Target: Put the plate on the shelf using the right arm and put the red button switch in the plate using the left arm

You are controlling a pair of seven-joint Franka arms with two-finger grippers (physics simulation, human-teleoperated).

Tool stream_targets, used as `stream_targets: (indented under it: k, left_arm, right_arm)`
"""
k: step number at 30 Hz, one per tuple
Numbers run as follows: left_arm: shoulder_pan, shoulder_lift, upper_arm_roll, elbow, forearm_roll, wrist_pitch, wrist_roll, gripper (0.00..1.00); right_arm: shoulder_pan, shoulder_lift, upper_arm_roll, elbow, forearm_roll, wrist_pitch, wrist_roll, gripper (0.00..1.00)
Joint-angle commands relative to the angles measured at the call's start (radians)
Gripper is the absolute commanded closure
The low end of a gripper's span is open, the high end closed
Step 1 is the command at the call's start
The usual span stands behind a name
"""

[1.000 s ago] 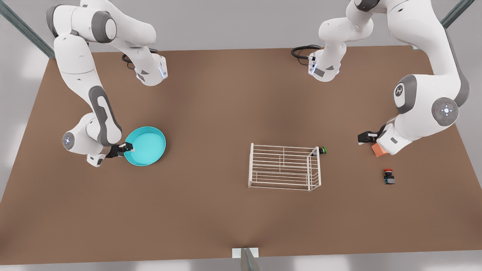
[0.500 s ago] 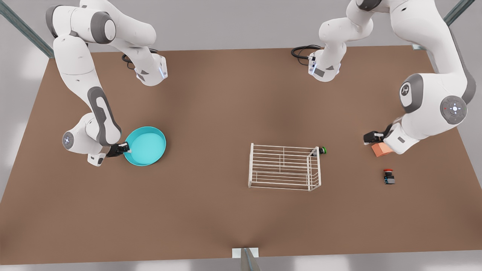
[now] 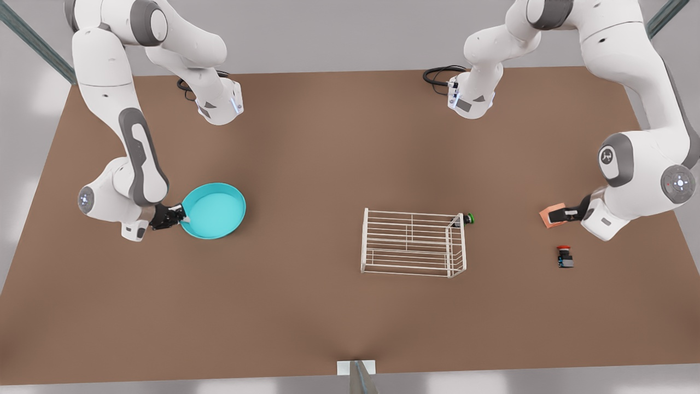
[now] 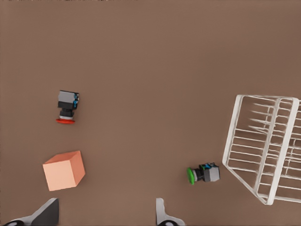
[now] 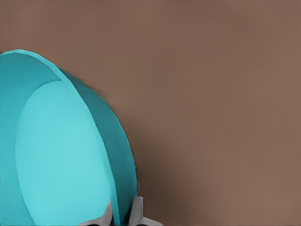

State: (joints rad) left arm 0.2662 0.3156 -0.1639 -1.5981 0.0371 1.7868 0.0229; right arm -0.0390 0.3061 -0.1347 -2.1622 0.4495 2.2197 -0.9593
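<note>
At the front view's left, my right gripper (image 3: pixel 183 216) holds the plate (image 3: pixel 214 210) by its rim, jaws closed on it. The shelf (image 3: pixel 413 242) stands mid-bench, well apart. My left gripper (image 3: pixel 558 215), jaws wide, hovers over the orange cube (image 3: pixel 549 214), near the red button switch (image 3: pixel 564 256).

I worked at a simulated lab bench: a bare brown table (image 3: pixel 328 164), plain grey surroundings, metal frame struts (image 3: pixel 33 41) at the corners, cables (image 3: pixel 437 74) coiled behind.
</note>
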Motion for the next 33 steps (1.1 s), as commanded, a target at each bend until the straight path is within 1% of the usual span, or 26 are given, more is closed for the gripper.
stream_targets:
  k: [1,4,6,10,11,13,14,15,17,22,23,26,30,31,33]
  left_arm:
    - [0.016,0.037,0.0,0.001,0.03,0.186,0.12,0.0]
    - [0.028,0.131,0.0,0.013,0.033,0.316,0.255,0.0]
    - [0.076,0.197,0.001,0.013,0.035,0.41,0.391,0.0]
    - [0.14,0.255,0.0,0.01,0.034,0.468,0.456,0.0]
    - [0.136,0.266,0.001,0.007,0.035,0.473,0.443,0.0]
    - [0.156,0.321,0.012,0.006,0.059,0.569,0.456,0.0]
    - [0.162,0.349,0.024,0.004,0.107,0.634,0.453,0.0]
    - [0.16,0.358,0.032,0.004,0.109,0.655,0.445,0.0]
    - [0.154,0.358,0.032,0.0,0.109,0.655,0.437,0.0]
    - [0.14,0.388,0.032,0.0,0.11,0.669,0.431,0.0]
    - [0.13,0.399,0.032,0.003,0.109,0.716,0.427,0.0]
    - [0.125,0.43,0.032,0.0,0.109,0.738,0.376,0.0]
    - [0.136,0.457,0.032,-0.002,0.11,0.763,0.396,0.0]
    - [0.136,0.461,0.032,-0.002,0.11,0.764,0.407,0.0]
    - [0.142,0.473,0.032,-0.003,0.11,0.766,0.41,0.0]
  right_arm:
    - [0.001,-0.027,0.015,0.008,-0.003,-0.097,0.043,0.78]
    - [0.001,-0.065,0.055,0.044,-0.003,-0.17,0.119,0.78]
    - [0.002,-0.071,0.082,0.074,-0.003,-0.212,0.175,0.78]
    - [0.013,-0.073,0.127,0.136,-0.003,-0.25,0.266,0.78]
    - [0.016,-0.07,0.138,0.154,-0.003,-0.262,0.3,0.78]
    - [0.016,-0.067,0.178,0.189,-0.003,-0.27,0.373,0.78]
    - [0.022,-0.064,0.196,0.211,-0.003,-0.282,0.418,0.78]
    - [0.044,-0.059,0.196,0.232,-0.003,-0.284,0.456,0.78]
    - [0.091,-0.058,0.198,0.271,0.028,-0.285,0.527,0.78]
    - [0.18,-0.021,0.204,0.387,0.026,-0.305,0.711,0.78]
    - [0.198,-0.009,0.204,0.413,0.026,-0.305,0.743,0.78]
    - [0.243,0.028,0.21,0.482,0.026,-0.305,0.829,0.78]
    - [0.245,0.099,0.3,0.573,0.026,-0.292,0.981,0.78]
    - [0.263,0.11,0.308,0.582,0.028,-0.285,0.995,0.78]
    - [0.312,0.154,0.308,0.654,0.028,-0.285,1.068,0.78]
